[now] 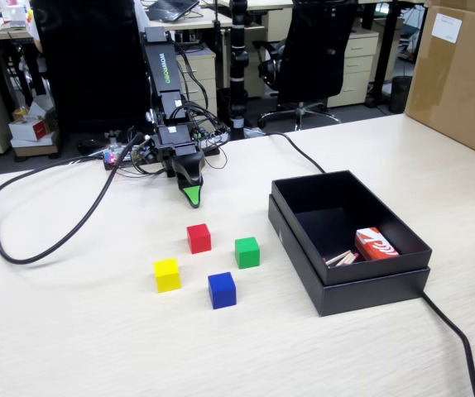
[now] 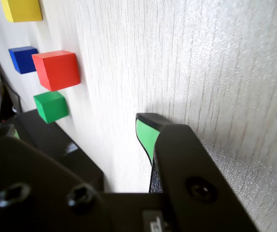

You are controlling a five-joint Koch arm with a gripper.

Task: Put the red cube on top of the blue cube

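Note:
The red cube (image 1: 199, 238) (image 2: 56, 70) rests on the pale wooden table, apart from the other cubes. In the fixed view the blue cube (image 1: 222, 290) (image 2: 22, 59) sits nearer the front, slightly to its right. My gripper (image 1: 191, 197) (image 2: 78, 133) hangs low over the table just behind the red cube, its tip pointing down. The wrist view shows the green-padded fingers (image 2: 147, 135) far apart, with only bare table and the box edge between them. It is open and holds nothing.
A green cube (image 1: 247, 252) (image 2: 51, 106) lies right of the red one, and a yellow cube (image 1: 167, 275) (image 2: 22, 9) lies to the left. A black open box (image 1: 370, 294) at right holds a red-and-white carton (image 1: 376, 244). A black cable (image 1: 55, 240) loops at left.

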